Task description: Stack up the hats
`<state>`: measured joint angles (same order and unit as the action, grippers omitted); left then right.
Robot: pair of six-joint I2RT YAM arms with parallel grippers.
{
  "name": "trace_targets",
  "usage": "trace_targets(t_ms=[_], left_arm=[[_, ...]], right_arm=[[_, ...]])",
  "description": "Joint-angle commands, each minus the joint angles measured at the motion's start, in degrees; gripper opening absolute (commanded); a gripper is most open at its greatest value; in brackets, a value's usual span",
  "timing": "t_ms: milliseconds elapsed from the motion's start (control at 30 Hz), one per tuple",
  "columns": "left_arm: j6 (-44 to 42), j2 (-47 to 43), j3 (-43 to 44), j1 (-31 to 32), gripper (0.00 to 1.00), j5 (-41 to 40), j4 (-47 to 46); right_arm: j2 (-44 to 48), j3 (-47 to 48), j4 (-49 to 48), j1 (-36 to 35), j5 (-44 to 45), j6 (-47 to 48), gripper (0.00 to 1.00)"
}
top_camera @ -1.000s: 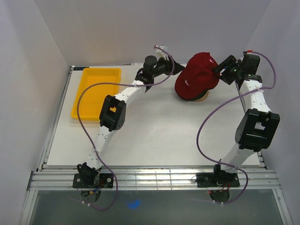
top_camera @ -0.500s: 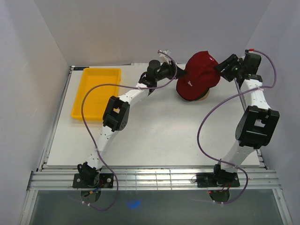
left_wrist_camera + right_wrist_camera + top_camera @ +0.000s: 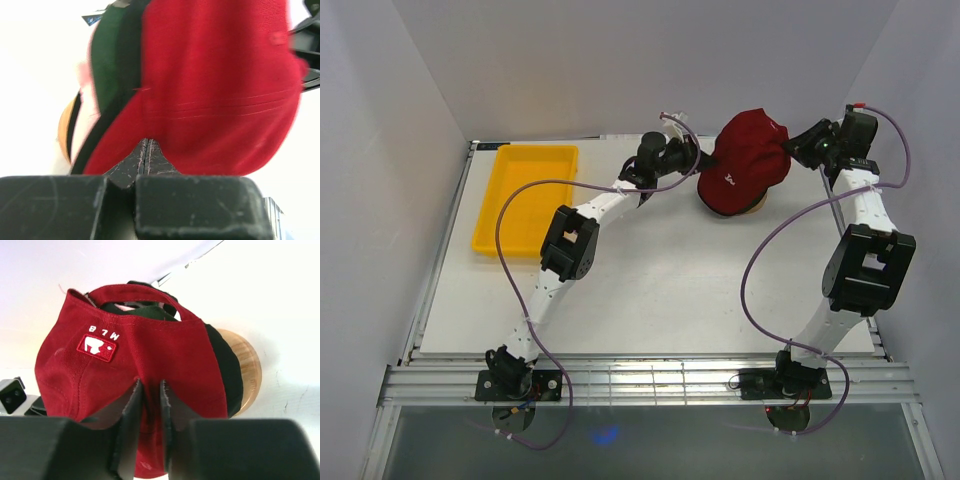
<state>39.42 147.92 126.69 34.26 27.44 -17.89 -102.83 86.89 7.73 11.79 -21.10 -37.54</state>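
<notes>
Uppermost on the stack sits the dark red cap (image 3: 745,165), with a white mark on its front. The right wrist view shows a stitched patch with a white animal shape and small white letters. Under it lies the black and dark green cap (image 3: 112,65), then a sliver of the pale pink cap (image 3: 86,95). All three ride on the wooden stand (image 3: 247,367), near the table's (image 3: 650,290) far edge, toward its right side.

The yellow tray (image 3: 525,195) is at the far left corner, well apart from the caps.

The left gripper (image 3: 147,145) has its fingers pressed together, tips against the red cap's lower edge. Whether cloth is caught between them cannot be told. The right gripper (image 3: 151,395) has its fingers drawn close, pinching a fold of red cloth on the cap's right side.

Against a second earlier, both sets of jaws have narrowed and both grippers have moved in onto the red cap. The left arm reaches further right. The cap has shifted slightly to the right.
</notes>
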Motion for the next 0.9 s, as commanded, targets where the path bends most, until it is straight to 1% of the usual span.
trace_targets(t_ms=[0, 33, 200, 300, 333, 367, 400, 433, 533, 700, 733, 867], left_arm=[[-0.40, 0.09, -1.62, 0.37, 0.01, -1.60, 3.21], [-0.57, 0.09, -1.89, 0.37, 0.00, -1.69, 3.47], [-0.48, 0.62, -2.68, 0.37, 0.00, -2.83, 6.55], [-0.75, 1.23, -1.72, 0.37, 0.00, -3.97, 9.27], [-0.75, 1.49, -1.63, 0.37, 0.00, -4.06, 9.62], [-0.83, 1.50, -1.71, 0.37, 0.00, -4.06, 9.72], [-0.92, 1.41, -1.89, 0.37, 0.00, -4.06, 9.89], [-1.01, 1.32, -1.98, 0.37, 0.00, -4.15, 9.89], [-1.36, 0.97, -2.42, 0.28, 0.00, -4.24, 10.07], [-1.63, 0.62, -2.42, 0.28, 0.00, -4.33, 11.21], [-1.71, 0.62, -2.68, 0.19, 0.00, -4.41, 11.30], [-1.71, -0.08, -3.99, 0.10, 0.00, -4.15, 11.30]], right_arm=[[-4.75, -2.07, 7.83, -0.37, 4.40, 2.21, 0.22], [-4.58, -2.34, 7.66, -0.37, 4.93, 2.47, 0.20], [-5.01, -2.69, 7.83, -0.37, 5.28, 2.65, 0.21], [-5.28, -2.52, 8.09, -0.54, 5.02, 3.08, 0.30], [-5.19, -2.60, 8.18, -0.54, 5.02, 3.26, 0.41], [-5.02, -2.61, 8.18, -0.54, 5.11, 3.70, 0.47], [-4.41, -2.78, 7.92, -0.54, 5.11, 3.88, 0.51], [-4.14, -2.87, 7.22, -0.54, 5.11, 4.05, 0.58], [-3.26, -1.73, 7.48, -0.37, 5.11, 4.23, 0.67], [-2.82, 1.88, 7.40, 0.95, 2.40, 3.09, 0.71], [-2.47, 1.96, 7.13, 1.21, 2.03, 2.83, 0.73], [-1.50, 3.19, 3.45, 2.53, -0.68, 1.42, 0.78]])
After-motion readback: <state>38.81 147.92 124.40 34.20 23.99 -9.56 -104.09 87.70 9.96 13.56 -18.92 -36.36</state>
